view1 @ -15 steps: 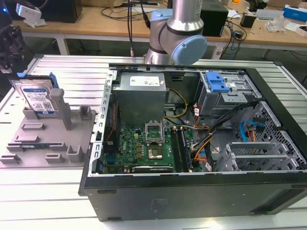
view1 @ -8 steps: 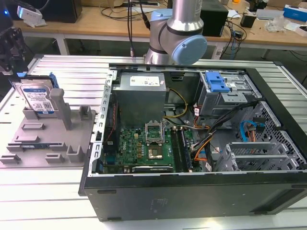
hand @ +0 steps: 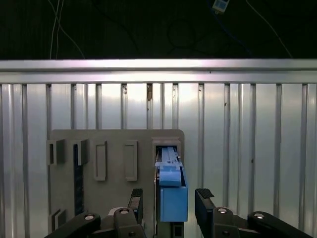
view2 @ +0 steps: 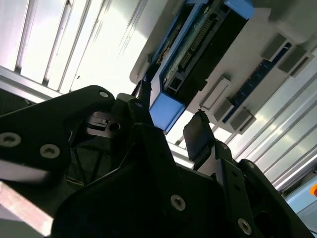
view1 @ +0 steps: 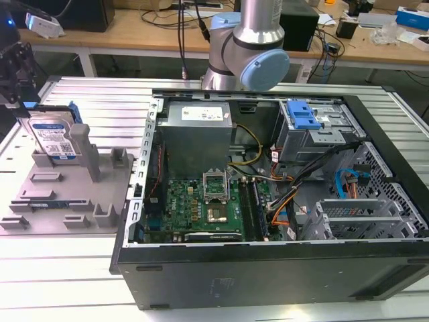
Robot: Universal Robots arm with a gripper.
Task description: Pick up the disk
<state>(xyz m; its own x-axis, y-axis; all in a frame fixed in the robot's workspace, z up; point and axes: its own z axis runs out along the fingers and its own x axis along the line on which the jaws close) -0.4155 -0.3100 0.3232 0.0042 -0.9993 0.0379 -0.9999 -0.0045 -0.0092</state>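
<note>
An open computer case (view1: 281, 275) was seen across the centre and right of the exterior view. At that view's left a grey holder tray (view1: 70, 191) was laid, with the disk (view1: 52, 137) stood on edge in it. The gripper (hand: 170, 198) was held open astride the disk's blue end, with nothing gripped.

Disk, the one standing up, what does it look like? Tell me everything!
The disk is a flat silver metal box with a white-and-blue label and blue plastic rails. It stands on edge in a slot of the grey holder. The open gripper straddles its top end, seemingly without touching it.
</note>
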